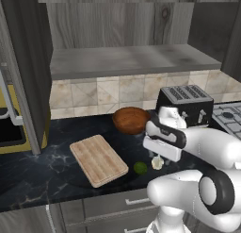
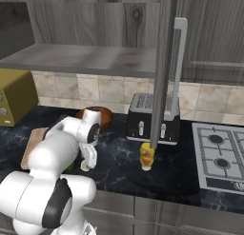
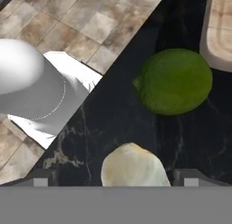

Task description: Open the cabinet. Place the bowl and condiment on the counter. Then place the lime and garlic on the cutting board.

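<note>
The cabinet (image 1: 127,62) stands open, its shelf bare. On the black counter (image 1: 42,170) rest the brown bowl (image 1: 131,120) and, further right, the yellow condiment (image 2: 147,156) in front of the toaster. The lime (image 3: 174,81) lies just off a corner of the cutting board (image 3: 220,28), and the off-white garlic (image 3: 134,166) lies beside it. My gripper (image 3: 115,178) hangs low over the garlic, open, one fingertip on each side of the bulb and apart from it. From the left base view, the lime (image 1: 140,168) and garlic (image 1: 157,163) sit right of the cutting board (image 1: 99,160), under my hand.
A black toaster (image 1: 186,104) stands behind my arm, with a stove (image 2: 221,155) to its right. The open cabinet door (image 2: 164,67) juts out over the counter above the condiment. A yellow appliance (image 2: 14,98) sits at the far left. Grey drawers (image 1: 132,203) run below the counter edge.
</note>
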You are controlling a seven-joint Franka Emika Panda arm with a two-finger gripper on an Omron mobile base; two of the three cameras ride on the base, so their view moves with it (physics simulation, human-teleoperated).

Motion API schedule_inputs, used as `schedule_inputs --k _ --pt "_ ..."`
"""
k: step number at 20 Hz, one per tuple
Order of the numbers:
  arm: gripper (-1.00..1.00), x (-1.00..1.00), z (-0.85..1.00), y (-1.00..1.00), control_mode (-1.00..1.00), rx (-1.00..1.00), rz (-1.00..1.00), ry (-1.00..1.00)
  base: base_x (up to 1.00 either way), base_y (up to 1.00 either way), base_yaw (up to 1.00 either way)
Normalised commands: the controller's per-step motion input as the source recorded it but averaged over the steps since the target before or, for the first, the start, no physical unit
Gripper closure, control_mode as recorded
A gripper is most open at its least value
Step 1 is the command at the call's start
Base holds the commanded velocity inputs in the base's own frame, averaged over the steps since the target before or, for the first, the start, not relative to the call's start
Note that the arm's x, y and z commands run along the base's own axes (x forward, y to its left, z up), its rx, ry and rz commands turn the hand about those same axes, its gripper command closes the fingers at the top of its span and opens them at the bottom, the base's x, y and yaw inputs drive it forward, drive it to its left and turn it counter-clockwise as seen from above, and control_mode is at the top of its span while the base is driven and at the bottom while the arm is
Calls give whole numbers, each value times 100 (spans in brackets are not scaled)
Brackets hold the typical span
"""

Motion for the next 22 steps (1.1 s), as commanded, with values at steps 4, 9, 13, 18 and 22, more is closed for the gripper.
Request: schedule_inputs --k 4,9,13,18,22 --pt "-100 6 -2 0 -100 -8 7 -9 0 0 0" --pt "-100 0 0 0 -100 -5 8 -15 0 0 0" --pt "-100 -4 -2 0 -100 -5 8 -19 0 0 0" --pt "-100 -3 -5 0 -100 -5 7 -14 0 0 0" --pt "-100 0 -9 0 -100 -5 7 -10 0 0 0"
